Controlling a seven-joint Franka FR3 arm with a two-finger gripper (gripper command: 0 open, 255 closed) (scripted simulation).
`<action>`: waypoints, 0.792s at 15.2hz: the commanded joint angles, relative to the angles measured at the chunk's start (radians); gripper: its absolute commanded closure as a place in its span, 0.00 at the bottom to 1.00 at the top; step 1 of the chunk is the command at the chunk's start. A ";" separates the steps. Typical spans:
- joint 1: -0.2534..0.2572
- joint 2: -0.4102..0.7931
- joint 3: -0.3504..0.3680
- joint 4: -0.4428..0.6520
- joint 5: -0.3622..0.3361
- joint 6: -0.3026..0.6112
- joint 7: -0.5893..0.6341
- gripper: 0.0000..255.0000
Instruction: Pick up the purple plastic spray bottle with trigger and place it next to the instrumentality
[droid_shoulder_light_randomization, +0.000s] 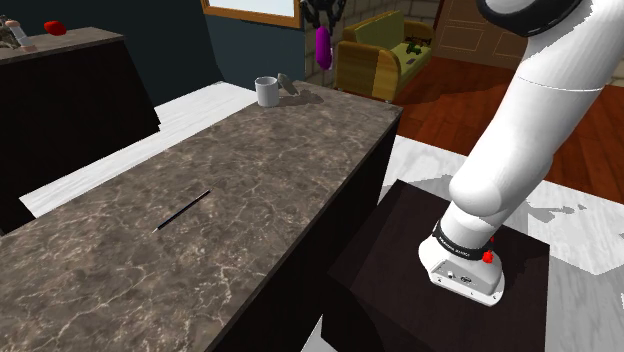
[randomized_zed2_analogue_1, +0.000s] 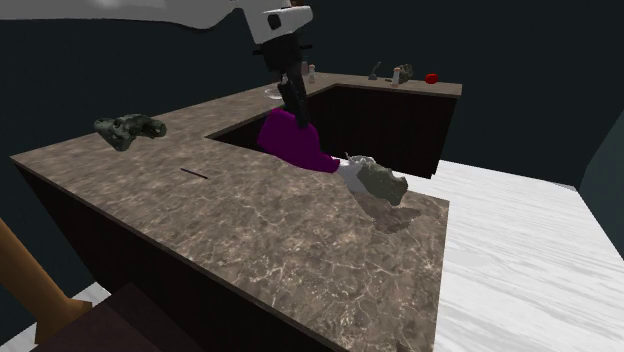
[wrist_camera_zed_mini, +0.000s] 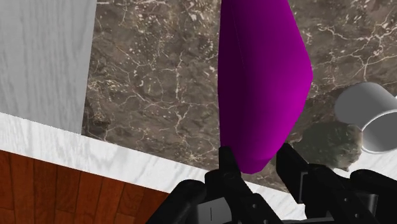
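The purple spray bottle (wrist_camera_zed_mini: 261, 83) hangs in the air, clasped by its narrow end between my gripper's (wrist_camera_zed_mini: 257, 156) two black fingers. In the shoulder view the bottle (droid_shoulder_light_randomization: 322, 47) dangles below the gripper (droid_shoulder_light_randomization: 322, 20), above the far end of the marble counter (droid_shoulder_light_randomization: 250, 200). A white mug (droid_shoulder_light_randomization: 266, 91) and a mottled grey object (droid_shoulder_light_randomization: 291, 87) stand close together on the counter below it. In the second exterior view the bottle (randomized_zed2_analogue_1: 295, 140) hangs under the gripper (randomized_zed2_analogue_1: 294, 100), just beside the grey object (randomized_zed2_analogue_1: 380, 182). A thin dark stick (droid_shoulder_light_randomization: 182, 210) lies mid-counter.
A second mottled object (randomized_zed2_analogue_1: 130, 128) lies near the counter's corner at the second exterior view's left. A farther counter carries a red item (droid_shoulder_light_randomization: 55, 28) and small things. A sofa (droid_shoulder_light_randomization: 385, 50) stands on the wooden floor beyond. The arm's stand (droid_shoulder_light_randomization: 450, 270) is beside the counter.
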 joint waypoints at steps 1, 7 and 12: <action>0.002 0.009 0.001 0.040 -0.001 -0.031 -0.007 1.00; 0.009 0.048 0.005 0.173 -0.009 -0.124 -0.027 1.00; 0.019 0.094 0.009 0.306 -0.020 -0.210 -0.046 1.00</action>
